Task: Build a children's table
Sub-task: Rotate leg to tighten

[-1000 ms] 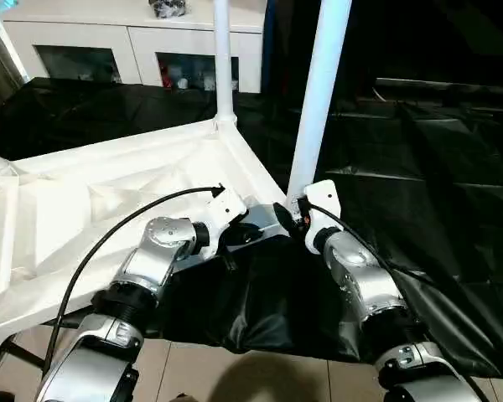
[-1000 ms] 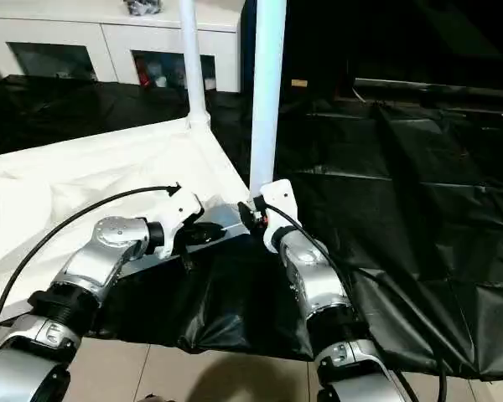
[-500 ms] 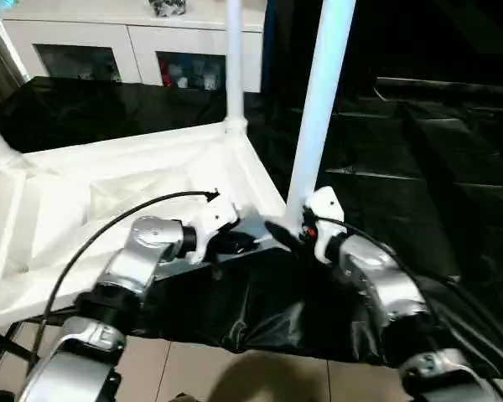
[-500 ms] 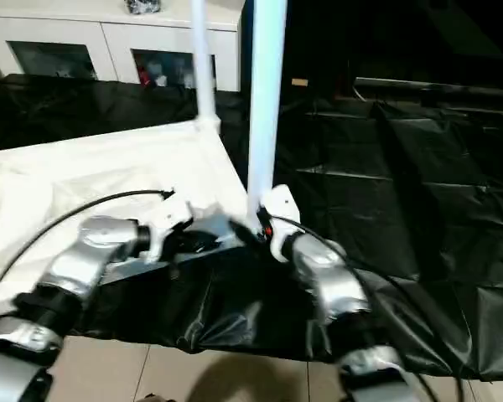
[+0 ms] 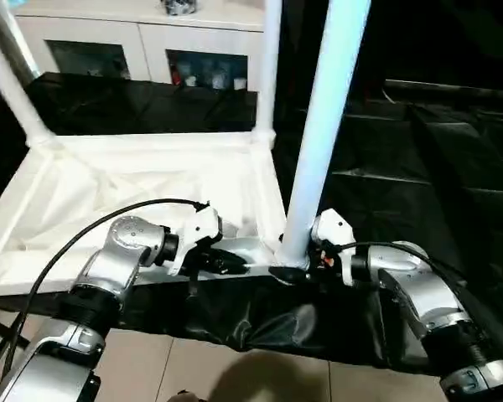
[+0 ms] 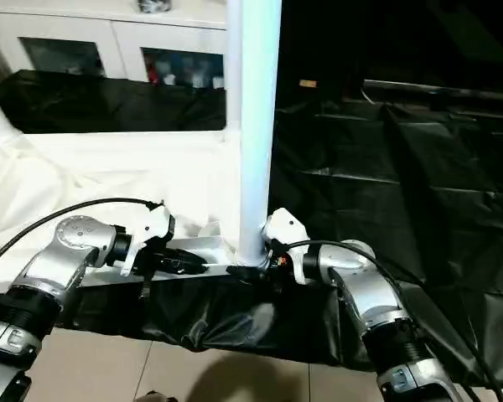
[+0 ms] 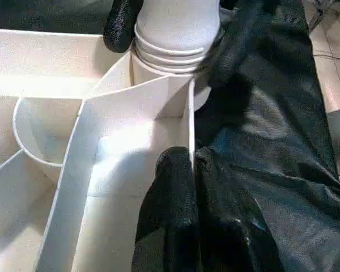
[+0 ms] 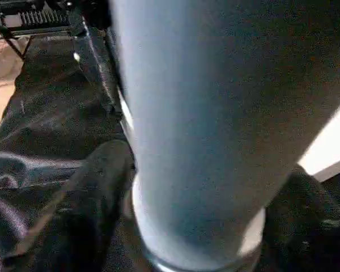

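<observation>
**Claws at the near corner leg**

I see the white ribbed table top (image 5: 151, 180) upside down on crinkled black sheeting (image 5: 419, 193). At its near corner, my right claw (image 6: 250, 270) grips the smooth tube leg (image 5: 318, 151); beside it, my left claw (image 7: 178, 192) pinches the rim.

two silver, rounded forearms of brushed metal are seen, each ending in a white plastic wrist housing. a black cable is looped from the left forearm (image 5: 121, 260) to its wrist; another is run along the right forearm (image 5: 415, 289). ribbed black collars are fitted lower down. the fingers (image 7: 173, 226) are matte black and textured.
</observation>
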You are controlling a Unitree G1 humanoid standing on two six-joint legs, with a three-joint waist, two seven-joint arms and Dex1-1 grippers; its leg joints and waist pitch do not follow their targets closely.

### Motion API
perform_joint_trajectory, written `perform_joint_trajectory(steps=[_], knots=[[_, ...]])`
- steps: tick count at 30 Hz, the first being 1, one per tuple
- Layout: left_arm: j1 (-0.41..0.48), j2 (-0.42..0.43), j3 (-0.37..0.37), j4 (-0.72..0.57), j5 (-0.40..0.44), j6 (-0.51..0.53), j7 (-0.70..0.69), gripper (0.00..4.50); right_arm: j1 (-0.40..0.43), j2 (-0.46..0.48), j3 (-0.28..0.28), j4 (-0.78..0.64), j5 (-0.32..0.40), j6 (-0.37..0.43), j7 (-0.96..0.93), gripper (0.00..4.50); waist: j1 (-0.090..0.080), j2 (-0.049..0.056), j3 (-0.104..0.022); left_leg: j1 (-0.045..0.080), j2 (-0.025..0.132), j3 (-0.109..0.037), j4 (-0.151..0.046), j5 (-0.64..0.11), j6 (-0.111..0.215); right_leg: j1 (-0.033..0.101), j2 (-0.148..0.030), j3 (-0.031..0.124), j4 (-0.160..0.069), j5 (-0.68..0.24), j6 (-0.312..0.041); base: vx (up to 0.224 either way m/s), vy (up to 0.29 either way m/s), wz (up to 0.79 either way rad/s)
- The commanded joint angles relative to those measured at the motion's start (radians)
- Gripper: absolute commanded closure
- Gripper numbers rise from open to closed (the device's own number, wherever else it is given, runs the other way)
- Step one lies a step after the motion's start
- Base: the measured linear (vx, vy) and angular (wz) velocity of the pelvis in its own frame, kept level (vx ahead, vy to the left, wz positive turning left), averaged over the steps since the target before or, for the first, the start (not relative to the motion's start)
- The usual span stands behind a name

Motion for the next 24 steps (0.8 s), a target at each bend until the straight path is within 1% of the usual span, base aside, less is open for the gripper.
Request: perform_joint_trajectory(steps=[1,3,4,6,7,11,12,13,14,15,16,17,19,20,21,22,23,24], knots=[[-0.020,-0.022,0.003,-0.032,-0.032,-0.012,0.009,4.50,0.008,0.020,0.060,-0.019,-0.001,-0.005,0.040,1.34,-0.002,-0.011,-0.063,0.015,0.024,0.000,-0.060,-0.217,0.031,0.044,-0.067,0.038,-0.072,-0.195,-0.209,0.000,0.000,0.00],[-0.016,-0.020,0.001,-0.037,-0.034,-0.013,0.010,4.50,0.010,0.022,0.062,-0.019,-0.004,-0.006,0.041,1.53,-0.002,-0.011,-0.065,0.014,0.023,0.000,-0.059,-0.205,0.033,0.045,-0.067,0.038,-0.070,-0.175,-0.209,0.000,0.000,0.00],[-0.013,-0.016,0.001,-0.037,-0.033,-0.014,0.012,4.50,0.010,0.024,0.062,-0.020,-0.006,-0.006,0.039,1.57,-0.001,-0.006,-0.064,0.014,0.023,-0.001,-0.059,-0.203,0.033,0.044,-0.067,0.038,-0.070,-0.170,-0.211,0.000,0.000,0.00],[-0.011,-0.010,0.002,-0.031,-0.028,-0.021,0.014,4.50,0.010,0.028,0.059,-0.024,-0.004,0.000,0.035,1.72,-0.003,-0.011,-0.065,0.013,0.022,0.000,-0.058,-0.203,0.034,0.046,-0.066,0.037,-0.070,-0.164,-0.212,0.000,0.000,0.00],[-0.010,-0.007,0.003,-0.028,-0.025,-0.024,0.015,4.50,0.010,0.030,0.057,-0.027,-0.001,0.004,0.032,1.76,-0.003,-0.009,-0.065,0.013,0.022,0.000,-0.059,-0.204,0.034,0.046,-0.066,0.037,-0.070,-0.167,-0.212,0.000,0.000,0.00],[-0.020,-0.005,0.013,-0.012,-0.018,-0.032,0.039,4.50,0.012,0.034,0.055,-0.027,-0.003,0.005,0.018,1.77,-0.004,-0.011,-0.064,0.014,0.022,0.000,-0.059,-0.213,0.030,0.045,-0.066,0.038,-0.072,-0.193,-0.204,0.000,0.000,0.00],[-0.027,-0.010,0.017,0.003,-0.006,-0.033,0.069,4.50,0.014,0.041,0.049,-0.019,-0.005,-0.002,0.001,1.78,-0.004,-0.010,-0.064,0.015,0.022,0.000,-0.059,-0.213,0.029,0.044,-0.066,0.038,-0.072,-0.193,-0.204,0.000,0.000,0.00],[-0.035,-0.021,0.022,0.016,0.009,-0.025,0.116,4.50,0.010,0.062,0.035,0.006,-0.017,0.003,-0.056,1.78,-0.005,-0.010,-0.063,0.015,0.022,-0.001,-0.060,-0.216,0.027,0.043,-0.066,0.038,-0.072,-0.196,-0.203,0.000,0.000,0.00],[-0.035,-0.021,0.022,0.016,0.009,-0.025,0.116,4.50,0.010,0.062,0.035,0.006,-0.017,0.003,-0.056,1.78,-0.006,-0.010,-0.063,0.015,0.022,-0.001,-0.059,-0.216,0.024,0.042,-0.066,0.038,-0.073,-0.198,-0.202,0.000,0.000,0.00],[-0.039,-0.035,0.029,0.023,0.019,-0.018,0.164,4.50,0.004,0.087,0.017,0.037,-0.034,0.001,-0.131,1.78,-0.006,-0.007,-0.062,0.015,0.021,-0.002,-0.060,-0.225,0.014,0.042,-0.068,0.038,-0.074,-0.215,-0.200,0.000,0.000,0.00],[-0.043,-0.048,0.035,0.027,0.026,-0.015,0.204,4.50,-0.002,0.107,0.005,0.064,-0.050,-0.005,-0.192,1.78,-0.009,-0.009,-0.061,0.016,0.020,-0.002,-0.061,-0.236,0.005,0.041,-0.069,0.039,-0.077,-0.240,-0.195,0.000,0.000,0.00],[-0.044,-0.057,0.039,0.028,0.026,-0.009,0.222,4.50,-0.006,0.120,-0.002,0.081,-0.059,-0.008,-0.229,1.78,-0.009,-0.009,-0.061,0.018,0.019,-0.003,-0.062,-0.247,0.000,0.041,-0.069,0.038,-0.080,-0.267,-0.186,0.000,0.000,0.00],[-0.047,-0.114,0.040,0.021,0.041,0.017,0.321,4.50,-0.042,0.208,-0.050,0.185,-0.098,-0.005,-0.464,1.78,-0.013,-0.008,-0.061,0.017,0.020,-0.005,-0.065,-0.252,-0.012,0.039,-0.069,0.039,-0.079,-0.277,-0.182,0.000,0.000,0.00],[-0.047,-0.114,0.040,0.021,0.041,0.017,0.321,4.50,-0.042,0.208,-0.050,0.185,-0.098,-0.005,-0.464,1.78,-0.015,0.002,-0.061,0.018,0.021,-0.007,-0.066,-0.256,-0.023,0.036,-0.070,0.039,-0.077,-0.277,-0.185,0.000,0.000,0.00],[-0.047,-0.128,0.036,0.017,0.045,0.023,0.338,4.50,-0.051,0.228,-0.060,0.203,-0.101,0.001,-0.512,1.78,-0.025,-0.003,-0.061,0.018,0.019,-0.008,-0.068,-0.266,-0.031,0.039,-0.067,0.037,-0.080,-0.280,-0.183,0.000,0.000,0.00],[-0.047,-0.147,0.034,0.012,0.048,0.033,0.363,4.50,-0.062,0.251,-0.072,0.222,-0.103,0.007,-0.564,1.79,-0.029,-0.004,-0.062,0.019,0.018,-0.007,-0.066,-0.272,-0.029,0.038,-0.066,0.038,-0.079,-0.269,-0.183,0.000,0.000,0.00],[-0.045,-0.167,0.031,0.006,0.049,0.042,0.387,4.50,-0.073,0.276,-0.082,0.242,-0.111,0.011,-0.621,1.79,-0.032,0.001,-0.063,0.017,0.017,-0.007,-0.065,-0.267,-0.028,0.039,-0.065,0.039,-0.080,-0.253,-0.183,0.000,0.000,0.00],[-0.040,-0.186,0.025,-0.004,0.049,0.054,0.403,4.50,-0.084,0.300,-0.090,0.260,-0.121,0.015,-0.680,1.79,-0.032,-0.001,-0.064,0.017,0.016,-0.006,-0.064,-0.262,-0.023,0.040,-0.064,0.039,-0.079,-0.240,-0.185,0.000,0.000,0.00]])
